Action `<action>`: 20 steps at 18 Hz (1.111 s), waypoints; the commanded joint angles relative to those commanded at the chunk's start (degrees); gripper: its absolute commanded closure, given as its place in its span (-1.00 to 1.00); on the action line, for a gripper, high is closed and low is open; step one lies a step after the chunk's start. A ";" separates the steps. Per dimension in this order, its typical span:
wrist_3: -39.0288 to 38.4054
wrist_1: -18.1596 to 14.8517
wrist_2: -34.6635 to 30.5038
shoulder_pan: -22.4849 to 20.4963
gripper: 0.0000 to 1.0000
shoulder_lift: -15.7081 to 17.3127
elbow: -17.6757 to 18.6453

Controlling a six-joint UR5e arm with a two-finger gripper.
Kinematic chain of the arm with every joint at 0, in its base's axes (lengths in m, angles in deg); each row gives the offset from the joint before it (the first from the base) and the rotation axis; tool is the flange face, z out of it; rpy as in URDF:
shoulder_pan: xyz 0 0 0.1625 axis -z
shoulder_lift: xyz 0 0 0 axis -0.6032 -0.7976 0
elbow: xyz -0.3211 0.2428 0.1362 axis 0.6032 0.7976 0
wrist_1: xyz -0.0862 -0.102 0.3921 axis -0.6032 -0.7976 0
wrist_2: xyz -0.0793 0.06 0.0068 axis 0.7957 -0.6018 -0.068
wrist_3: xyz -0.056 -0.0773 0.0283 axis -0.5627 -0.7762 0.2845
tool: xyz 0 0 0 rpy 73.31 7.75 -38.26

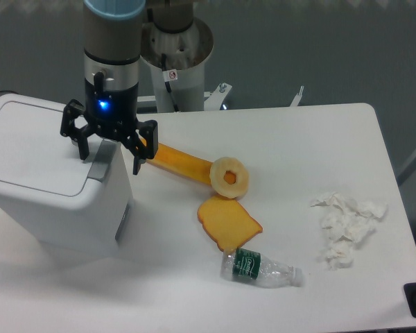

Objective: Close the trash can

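The trash can [48, 187] is a large boxy white bin at the left of the table. Its flat white lid [35, 142] lies down flat on the body. The grey latch tab [102, 161] sits at the lid's right edge. My gripper [111, 154] hangs straight above the latch tab. Its black fingers [139, 158] are spread apart, one on each side of the tab, with nothing held between them.
An orange wedge toy, a pale ring-shaped toy and a toast-shaped toy [227, 222] lie mid-table. A crushed plastic bottle [260, 269] lies near the front. Crumpled white tissue [347, 225] lies at the right. The arm's base post [177, 62] stands behind.
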 joint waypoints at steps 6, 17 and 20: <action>-1.49 -0.35 0.35 -0.09 -1.00 0.79 -3.78; 10.27 0.00 -0.18 -20.29 -1.00 -5.17 -4.04; 15.97 0.35 -0.35 -25.39 -1.00 -9.48 -4.04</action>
